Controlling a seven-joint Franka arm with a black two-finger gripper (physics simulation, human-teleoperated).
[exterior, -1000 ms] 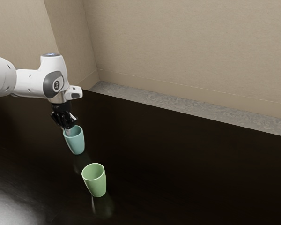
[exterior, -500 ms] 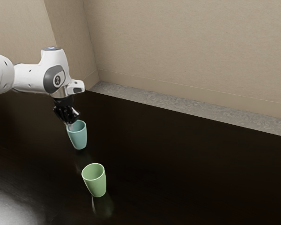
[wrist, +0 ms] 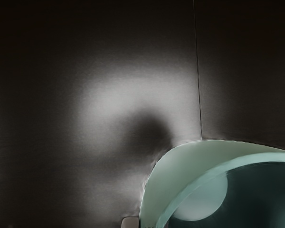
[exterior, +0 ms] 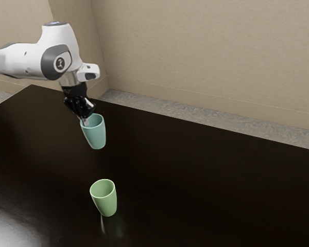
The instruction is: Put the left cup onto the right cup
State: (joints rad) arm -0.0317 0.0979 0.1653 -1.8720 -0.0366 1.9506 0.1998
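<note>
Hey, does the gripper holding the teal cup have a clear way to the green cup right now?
Probably yes. The gripper holds the teal cup by its rim above the black table, and the green cup stands upright, mouth open, with nothing between the two cups.

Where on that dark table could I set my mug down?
Toward the exterior view's right of the green cup, the table is bare up to the grey ledge. Crowded near that cup, where the gripper holds the teal cup in the air.
</note>
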